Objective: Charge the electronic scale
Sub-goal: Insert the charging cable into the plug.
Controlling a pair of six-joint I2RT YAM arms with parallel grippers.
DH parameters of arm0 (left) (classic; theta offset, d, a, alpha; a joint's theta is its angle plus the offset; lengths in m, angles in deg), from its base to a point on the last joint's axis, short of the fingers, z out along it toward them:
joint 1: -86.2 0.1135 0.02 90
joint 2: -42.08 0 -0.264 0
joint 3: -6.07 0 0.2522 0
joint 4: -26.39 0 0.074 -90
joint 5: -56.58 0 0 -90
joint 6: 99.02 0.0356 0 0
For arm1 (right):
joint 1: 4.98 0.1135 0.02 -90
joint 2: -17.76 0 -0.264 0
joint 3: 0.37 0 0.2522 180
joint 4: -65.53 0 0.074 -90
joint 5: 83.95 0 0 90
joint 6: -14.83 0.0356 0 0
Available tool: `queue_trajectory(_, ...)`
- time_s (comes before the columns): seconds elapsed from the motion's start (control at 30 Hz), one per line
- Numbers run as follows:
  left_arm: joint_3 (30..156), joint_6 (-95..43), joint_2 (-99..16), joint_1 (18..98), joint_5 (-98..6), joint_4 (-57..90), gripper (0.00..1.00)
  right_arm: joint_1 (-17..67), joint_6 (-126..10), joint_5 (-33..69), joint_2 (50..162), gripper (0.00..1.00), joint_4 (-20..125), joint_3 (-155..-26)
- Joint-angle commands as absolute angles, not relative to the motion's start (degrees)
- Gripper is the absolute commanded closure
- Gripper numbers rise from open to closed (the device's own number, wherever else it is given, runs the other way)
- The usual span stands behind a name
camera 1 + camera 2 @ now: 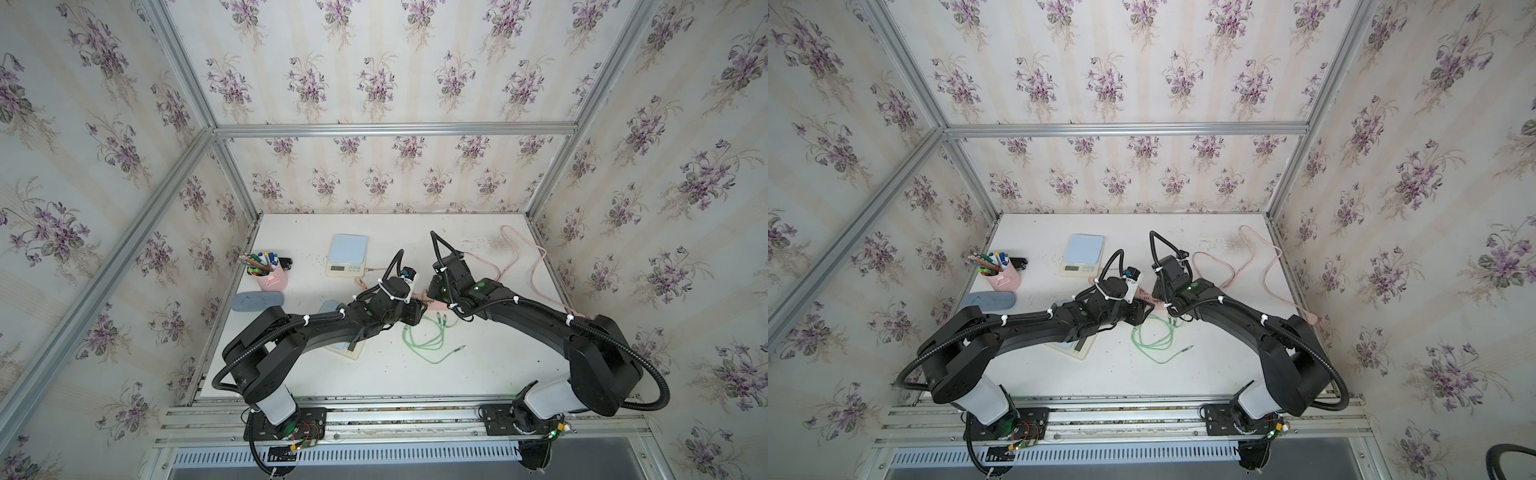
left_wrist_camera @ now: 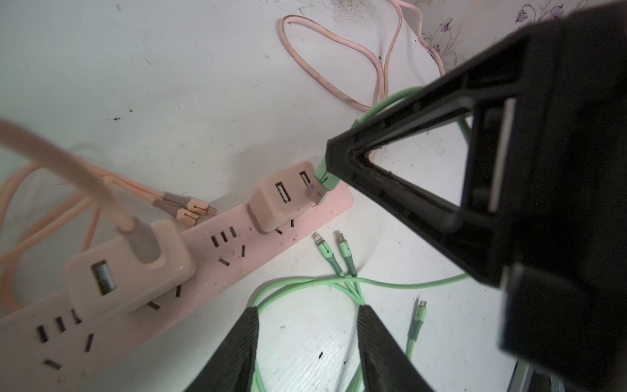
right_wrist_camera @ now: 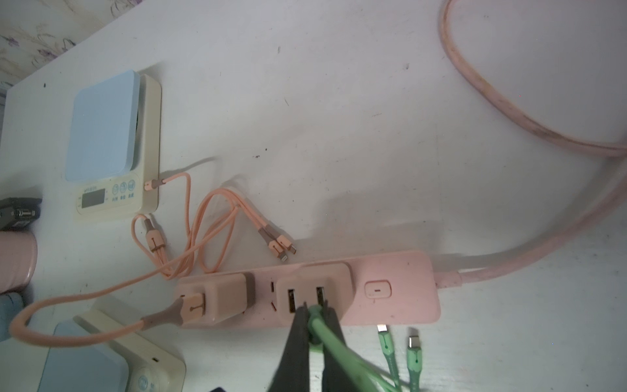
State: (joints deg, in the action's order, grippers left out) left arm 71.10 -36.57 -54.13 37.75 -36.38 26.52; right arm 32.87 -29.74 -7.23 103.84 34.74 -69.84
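The right gripper pinches the green USB plug, tip against the pink charger; left gripper fingers are spread. They hang over the green cable.

The green USB plug (tilted, unseated) meets the pink adapter on the power strip.

pink cup stuffed with pens far left on the scuffed white tabletop, little black thing just behind it, grey-blue oval case lying nearer, purple floral wallpaper all round
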Motion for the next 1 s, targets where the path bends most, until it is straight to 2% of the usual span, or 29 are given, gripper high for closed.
queue_trajectory(0.0,70.5,-41.9,-55.5,38.7,-38.2,32.7,0.54,33.5,-26.0,-10.1,105.6,1.0,33.1,-71.1)
queue_trajectory(0.6,68.9,-43.1,-56.9,42.6,-42.0,36.4,0.56,37.4,-29.2,-22.0,105.7,1.0,29.7,-71.3)
queue_trajectory(0.97,69.1,-43.7,-58.3,42.6,-42.8,37.5,0.57,37.4,-33.0,-20.9,107.3,1.0,34.8,-71.6)
